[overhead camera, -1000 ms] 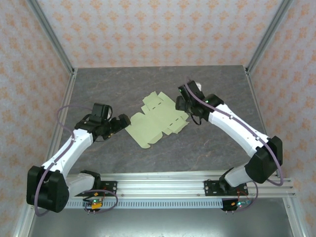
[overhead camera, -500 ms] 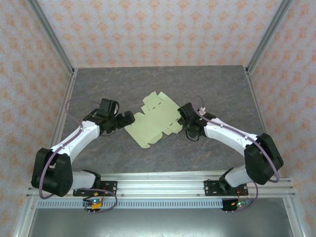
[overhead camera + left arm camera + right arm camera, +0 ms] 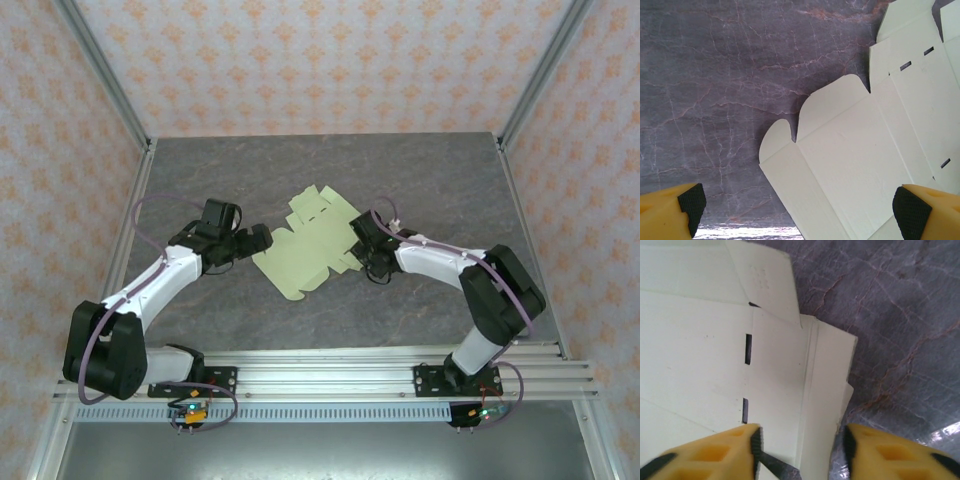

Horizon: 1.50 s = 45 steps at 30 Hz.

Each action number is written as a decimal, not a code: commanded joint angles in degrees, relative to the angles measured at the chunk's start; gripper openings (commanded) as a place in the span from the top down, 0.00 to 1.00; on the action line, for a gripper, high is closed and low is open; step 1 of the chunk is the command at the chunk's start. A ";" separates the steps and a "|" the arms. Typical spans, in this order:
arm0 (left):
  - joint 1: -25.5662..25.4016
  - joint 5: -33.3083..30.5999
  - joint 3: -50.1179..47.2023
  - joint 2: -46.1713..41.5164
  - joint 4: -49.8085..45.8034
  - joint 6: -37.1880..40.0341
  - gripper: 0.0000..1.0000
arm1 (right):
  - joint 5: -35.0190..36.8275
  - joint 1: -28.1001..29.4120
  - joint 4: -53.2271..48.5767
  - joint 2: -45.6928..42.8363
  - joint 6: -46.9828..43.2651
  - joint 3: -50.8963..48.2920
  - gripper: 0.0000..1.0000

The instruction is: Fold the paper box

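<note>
Grey marbled bench [image 3: 420,170], flat pale-green card paper box [image 3: 310,245], left fingers [image 3: 689,201] wide over its corner, right fingers [image 3: 730,450] narrower, astride its edge

Thin card, matt and smooth, with crisp scored creases and clean-punched slots: the pale light-green flat die-cut paper box [image 3: 312,248]. Stone-patterned surface on the dark grey table [image 3: 250,170], veined like marble, mostly matt, with a faint sheen where light catches it. Moulded yellow plastic, smooth and slightly satin, on the fingers of the left end effector [image 3: 800,207] and the right end effector [image 3: 800,450]. Black rubbery pads [image 3: 691,204] with a fine dimpled grain. Glossy white plastic shells on the arms [image 3: 150,290], matt black at the joints. Silvery metal for the frame rail [image 3: 330,375] along the table's near edge.
</note>
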 commanded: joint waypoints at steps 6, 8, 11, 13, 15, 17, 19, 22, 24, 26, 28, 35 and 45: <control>-0.53 1.08 -0.14 1.67 5.35 -0.59 0.00 | 9.01 -0.43 0.36 -1.23 -18.32 1.37 0.84; -0.51 0.52 0.32 2.25 5.71 0.06 0.00 | 9.84 -0.69 1.54 -2.14 -23.38 0.80 0.90; -0.51 0.00 0.43 3.59 6.89 0.44 0.00 | 6.30 -2.21 3.91 -2.78 -30.53 0.24 0.94; -0.59 1.60 0.64 4.91 8.20 2.54 0.00 | 4.49 -2.73 5.44 -3.16 -34.65 0.14 0.95; -0.59 3.51 0.15 5.75 10.47 2.92 0.00 | 4.00 -2.89 6.62 -3.38 -39.87 0.77 1.00; -0.60 4.75 -1.67 5.79 14.18 2.98 0.00 | 4.51 -2.90 6.53 -3.52 -43.82 2.12 1.00; -0.61 5.62 -2.75 6.04 16.99 3.54 0.00 | 3.12 -2.82 6.84 -3.81 -48.89 3.30 1.00; -0.65 5.93 -2.79 6.38 18.92 5.43 0.00 | 1.32 -2.87 8.66 -4.14 -56.82 4.18 1.00; -0.60 5.89 -3.39 6.69 21.04 6.70 0.02 | -0.25 -2.88 10.41 -4.29 -63.10 4.13 1.00; -0.62 6.18 -3.39 7.59 22.25 7.22 0.06 | -0.90 -2.83 11.05 -4.33 -67.08 4.34 1.00; -0.65 6.64 -3.45 8.74 23.31 7.10 0.10 | -0.77 -2.89 11.83 -4.29 -70.07 4.59 1.00; -0.59 7.41 -4.95 10.68 25.53 8.11 0.27 | -4.52 -4.52 13.71 -4.21 -75.16 5.57 1.00; -0.58 11.76 -9.34 10.86 28.34 9.84 0.47 | -7.97 -6.40 13.26 -3.86 -76.29 5.67 1.00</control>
